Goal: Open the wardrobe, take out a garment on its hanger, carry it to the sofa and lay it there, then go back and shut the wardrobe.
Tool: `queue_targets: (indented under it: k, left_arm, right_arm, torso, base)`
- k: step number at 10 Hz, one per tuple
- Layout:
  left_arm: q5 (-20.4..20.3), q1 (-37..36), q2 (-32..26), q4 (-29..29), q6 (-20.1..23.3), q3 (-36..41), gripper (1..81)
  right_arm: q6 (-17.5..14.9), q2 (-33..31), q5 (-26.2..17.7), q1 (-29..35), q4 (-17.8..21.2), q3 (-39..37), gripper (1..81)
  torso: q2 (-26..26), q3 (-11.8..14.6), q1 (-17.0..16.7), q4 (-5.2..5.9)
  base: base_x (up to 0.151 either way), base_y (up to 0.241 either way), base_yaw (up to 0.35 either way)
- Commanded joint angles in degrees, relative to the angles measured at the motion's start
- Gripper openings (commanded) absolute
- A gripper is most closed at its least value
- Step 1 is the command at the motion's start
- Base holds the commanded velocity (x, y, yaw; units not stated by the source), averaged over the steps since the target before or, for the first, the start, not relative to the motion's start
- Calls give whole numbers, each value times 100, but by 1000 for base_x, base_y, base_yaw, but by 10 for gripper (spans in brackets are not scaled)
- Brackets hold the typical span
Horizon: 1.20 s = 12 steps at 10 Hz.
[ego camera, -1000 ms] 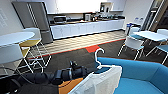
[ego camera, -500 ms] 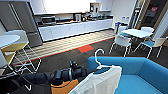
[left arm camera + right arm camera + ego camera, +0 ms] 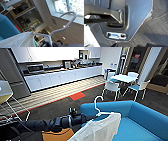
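Note:
The garment (image 3: pixel 100 129), a thin white T-shirt, hangs on the slim white hanger (image 3: pixel 98 105) over the near edge of the bright blue sofa (image 3: pixel 142 119). My left gripper (image 3: pixel 88 118), at the end of the dark arm coming in from the left, is shut on the hanger just below its hook. In the left wrist view the hanger's hook (image 3: pixel 70 16) curves up large, the garment (image 3: pixel 16 40) drapes from one shoulder, and the sofa (image 3: pixel 6 27) lies behind it. The right wrist view faces my own grey base and the dark carpet.
A white table (image 3: pixel 126 78) with white chairs (image 3: pixel 111 87) stands beyond the sofa at the back right. A long white kitchen counter (image 3: pixel 62 77) and a grey refrigerator (image 3: pixel 11 74) line the far wall. A red floor patch (image 3: pixel 77 95) lies mid-room; a pale chair (image 3: pixel 5 93) stands left.
The whole view has swung right and closer to the sofa, which now takes up more of the lower right. The left gripper still holds the hanger with the garment.

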Motion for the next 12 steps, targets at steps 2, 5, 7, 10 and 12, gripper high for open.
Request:
queue_targets:
  k: [2, 5, 7, 10, 12]
  left_arm:
    - [-340, -764, -37, 94, 29, 232, 10]
    - [-340, -764, -116, 94, 29, 258, 10]
    - [-358, -764, -177, 94, 37, 302, 10]
    - [-384, -747, -239, 103, 37, 311, 10]
    - [-401, -738, -248, 147, 37, 311, 10]
  right_arm:
    - [-10, -50, -388, 52, -60, 7, 811]
    - [-18, -32, -388, 52, -60, 7, 811]
    - [-27, -24, -388, 43, -60, 7, 811]
    - [-45, -6, -388, 52, -60, 7, 811]
    - [-54, 3, -388, 52, -60, 7, 811]
  torso:
    - [0, 0, 0, 0]
    - [0, 0, 0, 0]
    - [0, 0, 0, 0]
    - [0, 0, 0, 0]
    - [0, 0, 0, 0]
  base:
    - [0, 0, -276]
    - [0, 0, -277]
    - [0, 0, -279]
    - [0, 0, -280]
    - [0, 0, -280]
